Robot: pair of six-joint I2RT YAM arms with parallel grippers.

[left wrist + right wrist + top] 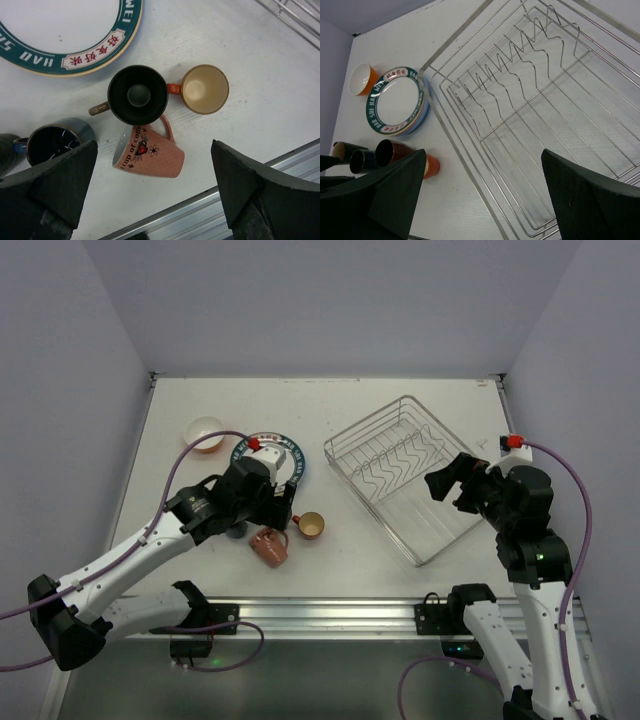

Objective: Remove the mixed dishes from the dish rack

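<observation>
The silver wire dish rack [400, 455] stands at the right of the table with nothing in it, and its zigzag slots [510, 85] are bare. My left gripper [272, 512] hangs open above a cluster of mugs. The salmon-brown mug [150, 152] lies on its side. The black mug [137, 95], orange mug [204, 89] and blue mug [52, 142] stand upright. The stacked plates [397, 100], topped by one with a dark patterned rim, lie left of the rack. The orange bowl [206, 433] sits to the left of them. My right gripper [452, 485] is open over the rack's near end.
The metal rail [320, 615] runs along the table's near edge, close to the tipped mug. Grey walls close in the table on the left, back and right. The left arm covers part of the plate stack [285, 455] in the top view.
</observation>
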